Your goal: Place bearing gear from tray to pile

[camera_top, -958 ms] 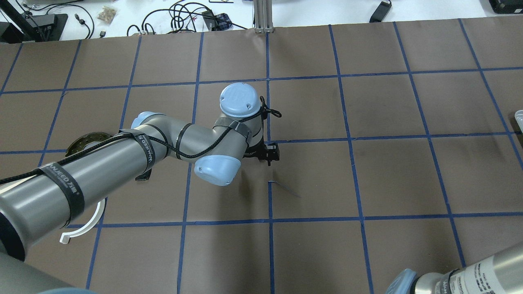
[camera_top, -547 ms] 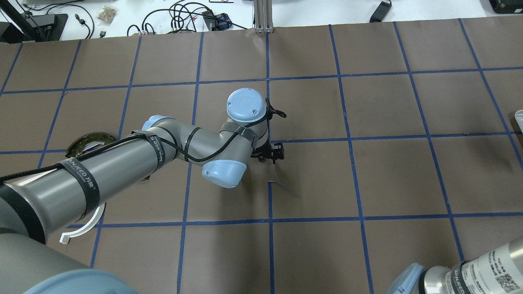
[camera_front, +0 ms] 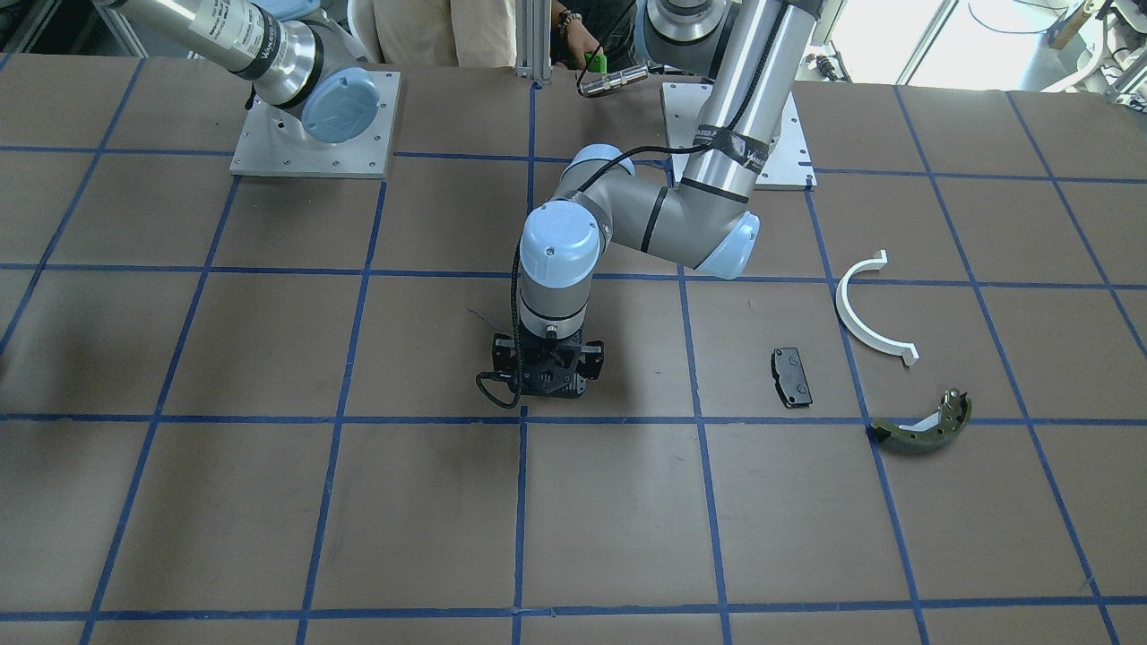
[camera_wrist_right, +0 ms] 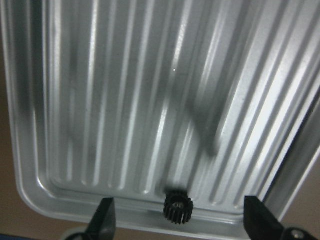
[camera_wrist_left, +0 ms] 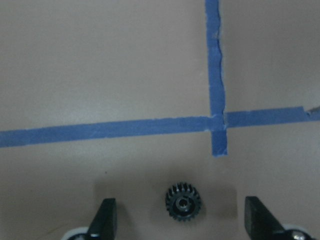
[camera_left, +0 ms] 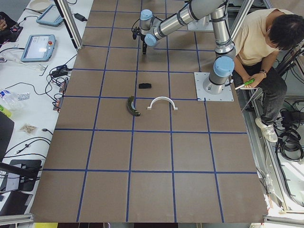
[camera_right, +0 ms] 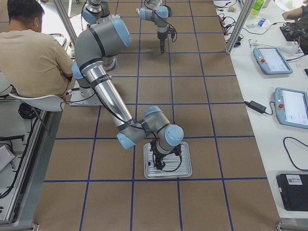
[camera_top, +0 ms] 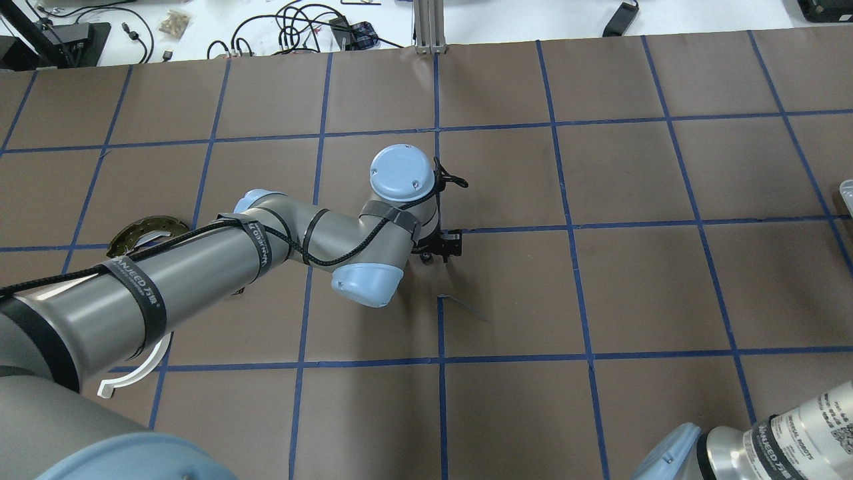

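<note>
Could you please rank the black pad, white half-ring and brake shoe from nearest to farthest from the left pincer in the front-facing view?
From the left pincer:
1. Black pad, just to the view's right.
2. White half-ring, farther right, toward the robot.
3. Brake shoe, farthest right, by a tape line.
</note>
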Controlling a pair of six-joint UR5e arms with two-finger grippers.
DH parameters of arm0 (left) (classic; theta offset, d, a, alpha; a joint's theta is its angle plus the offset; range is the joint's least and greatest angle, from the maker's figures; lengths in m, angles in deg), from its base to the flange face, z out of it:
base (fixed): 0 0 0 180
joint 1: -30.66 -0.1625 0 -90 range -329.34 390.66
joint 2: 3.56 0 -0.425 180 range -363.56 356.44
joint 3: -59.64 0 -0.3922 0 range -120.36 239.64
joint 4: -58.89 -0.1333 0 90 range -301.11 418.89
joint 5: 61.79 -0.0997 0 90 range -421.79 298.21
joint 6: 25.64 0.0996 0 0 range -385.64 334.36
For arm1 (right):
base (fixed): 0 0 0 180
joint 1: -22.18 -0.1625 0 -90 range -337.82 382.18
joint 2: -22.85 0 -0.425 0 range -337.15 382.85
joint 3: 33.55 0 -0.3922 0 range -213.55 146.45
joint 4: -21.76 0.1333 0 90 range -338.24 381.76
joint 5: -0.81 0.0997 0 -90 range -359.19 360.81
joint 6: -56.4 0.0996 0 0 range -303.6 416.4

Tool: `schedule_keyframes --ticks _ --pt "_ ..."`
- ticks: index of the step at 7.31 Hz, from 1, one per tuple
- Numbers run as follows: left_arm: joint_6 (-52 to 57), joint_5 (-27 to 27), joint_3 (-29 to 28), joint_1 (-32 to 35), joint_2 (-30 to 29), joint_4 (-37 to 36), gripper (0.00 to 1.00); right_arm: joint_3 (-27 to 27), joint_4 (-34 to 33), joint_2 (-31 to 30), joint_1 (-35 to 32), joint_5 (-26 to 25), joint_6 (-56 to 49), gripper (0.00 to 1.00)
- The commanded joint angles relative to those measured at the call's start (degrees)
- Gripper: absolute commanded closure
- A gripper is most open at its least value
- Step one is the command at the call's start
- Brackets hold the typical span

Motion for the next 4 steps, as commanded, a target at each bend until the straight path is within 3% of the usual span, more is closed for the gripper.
schedule_keyframes --ticks 1,4 --pt "-0.2 -0.1 0.0 0.0 0.3 0.2 1.0 -1.3 0.3 1.6 0.6 -0.4 -0.1 0.31" --pt "0.1 -0.2 -0.2 -0.5 4.1 1.3 1.0 -0.8 0.6 1.7 0.6 -0.7 0.5 0.41"
